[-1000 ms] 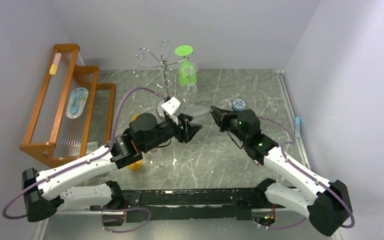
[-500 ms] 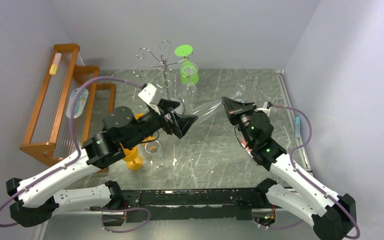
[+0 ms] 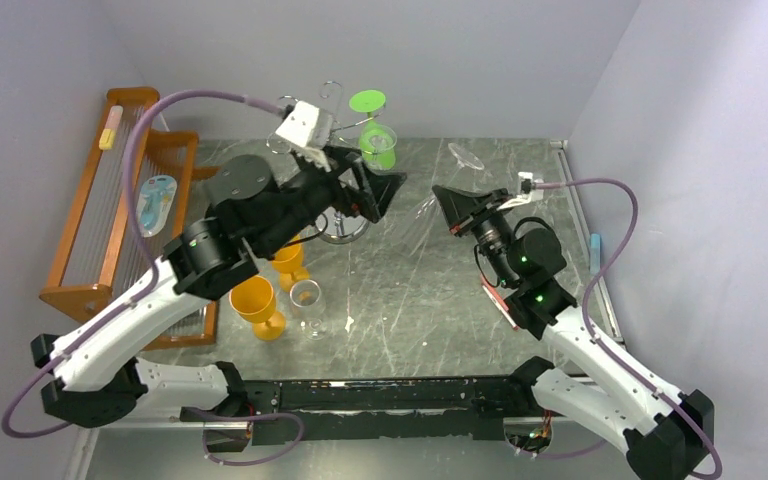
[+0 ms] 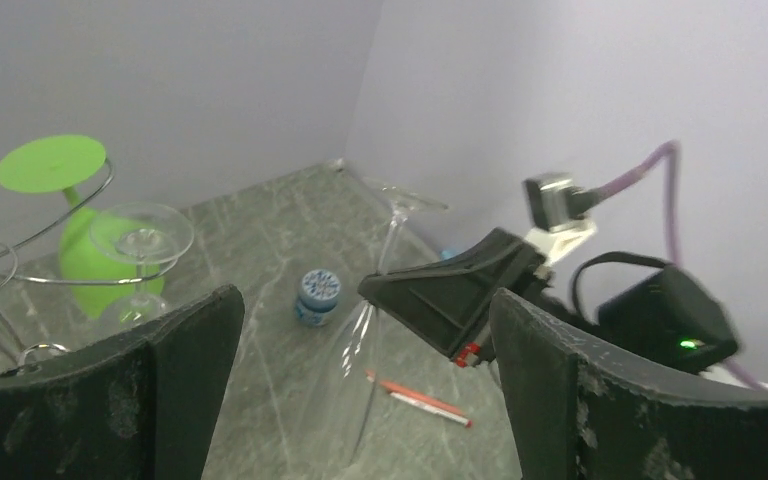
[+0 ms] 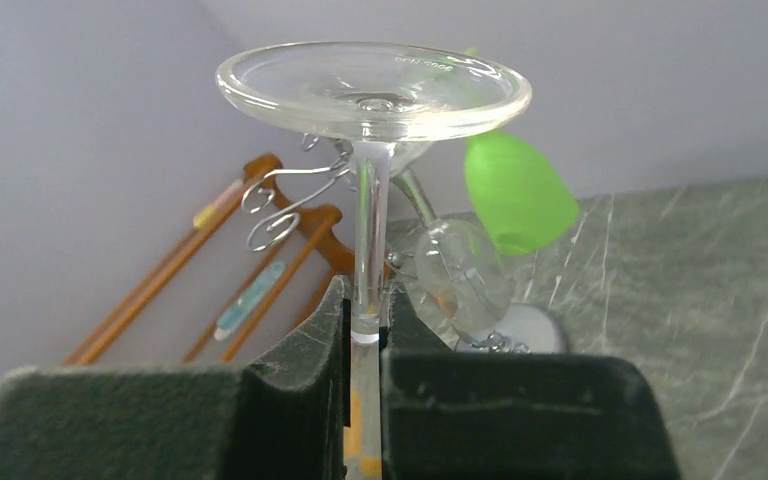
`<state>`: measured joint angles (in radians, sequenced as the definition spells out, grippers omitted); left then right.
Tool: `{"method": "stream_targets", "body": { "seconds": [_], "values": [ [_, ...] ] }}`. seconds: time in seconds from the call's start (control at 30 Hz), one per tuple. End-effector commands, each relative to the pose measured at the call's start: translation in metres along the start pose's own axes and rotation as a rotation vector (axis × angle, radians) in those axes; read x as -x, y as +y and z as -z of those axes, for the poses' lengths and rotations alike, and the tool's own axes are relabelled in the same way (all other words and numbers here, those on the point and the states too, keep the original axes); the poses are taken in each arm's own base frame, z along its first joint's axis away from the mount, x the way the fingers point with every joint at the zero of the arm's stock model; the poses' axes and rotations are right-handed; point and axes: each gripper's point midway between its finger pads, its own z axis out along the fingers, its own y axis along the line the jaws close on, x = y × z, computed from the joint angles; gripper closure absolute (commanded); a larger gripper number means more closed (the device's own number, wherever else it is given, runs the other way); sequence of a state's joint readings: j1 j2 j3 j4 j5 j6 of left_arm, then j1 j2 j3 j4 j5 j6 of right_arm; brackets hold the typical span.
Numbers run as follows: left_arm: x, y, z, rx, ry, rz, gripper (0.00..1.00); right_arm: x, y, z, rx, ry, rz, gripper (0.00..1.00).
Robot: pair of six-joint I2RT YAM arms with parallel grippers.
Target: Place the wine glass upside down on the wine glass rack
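Note:
My right gripper (image 3: 447, 205) is shut on the stem of a clear wine glass (image 3: 463, 155) and holds it in the air with the foot up and the bowl down. The right wrist view shows its pads (image 5: 305, 380) pinching the stem well below the foot (image 5: 372, 90). My left gripper (image 3: 380, 195) is open and empty, raised between the wine glass rack (image 3: 345, 232) and the glass. The held glass shows between its fingers (image 4: 170, 390) in the left wrist view (image 4: 390, 230). The chrome rack's curled arms (image 5: 280, 215) bear an upside-down green glass (image 3: 378, 145) and a clear one (image 4: 140, 240).
A wooden slatted rack (image 3: 130, 200) stands at the left. Orange goblets (image 3: 255, 305) and a small clear glass (image 3: 307, 295) stand near the left arm. A blue jar (image 4: 317, 295) and an orange pen (image 4: 420, 395) lie on the table (image 3: 410, 300) under the held glass.
My left gripper has risen and drawn back toward the rack. My right gripper has lifted the clear glass up and back, with the foot now uppermost.

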<state>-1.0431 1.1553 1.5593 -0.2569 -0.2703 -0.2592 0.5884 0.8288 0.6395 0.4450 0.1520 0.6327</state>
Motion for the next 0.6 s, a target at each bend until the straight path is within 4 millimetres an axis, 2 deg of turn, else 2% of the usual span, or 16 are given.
{"method": "stream_targets", "body": {
  "seconds": [0.0, 0.23, 0.37, 0.57],
  "values": [
    [-0.027, 0.024, -0.013, 0.071, 0.142, 0.000, 0.03, 0.013, 0.049, -0.008, 0.254, 0.010, 0.269, 1.00],
    [-0.021, 0.077, -0.022, 0.158, 0.163, 0.047, 0.03, 0.001, 0.073, -0.026, 0.381, 0.080, 0.349, 1.00],
    [-0.012, 0.114, -0.015, 0.262, 0.155, 0.037, 0.03, -0.014, 0.079, -0.040, 0.397, 0.113, 0.389, 1.00],
    [-0.017, 0.162, 0.000, 0.397, 0.194, 0.035, 0.03, -0.043, 0.086, -0.059, 0.369, 0.136, 0.430, 1.00]
  ]
}}
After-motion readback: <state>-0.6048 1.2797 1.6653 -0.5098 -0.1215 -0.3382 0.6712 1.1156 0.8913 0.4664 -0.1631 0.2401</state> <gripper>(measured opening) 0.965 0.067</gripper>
